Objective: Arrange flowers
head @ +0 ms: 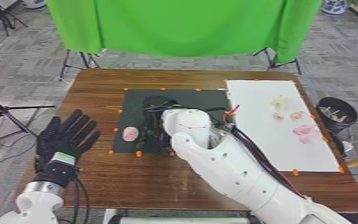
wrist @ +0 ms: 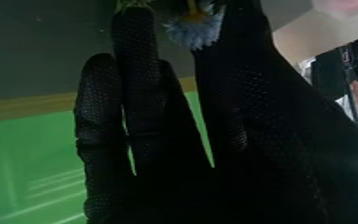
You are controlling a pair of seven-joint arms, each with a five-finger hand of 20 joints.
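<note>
One blue flower (wrist: 196, 32) is pointing its bloom wristward, lengthwise along the right hand (head: 155, 104), whose grip I cannot tell. At nine o'clock, the left hand (head: 62, 140) is hanging open.

No readable text, labels, brands, numbers or signs on anything.

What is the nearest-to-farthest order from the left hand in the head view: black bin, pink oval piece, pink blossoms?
From the left hand:
1. Pink oval piece, left side of the dark mat.
2. Pink blossoms, on the white sheet.
3. Black bin, beyond the table's right edge.
</note>
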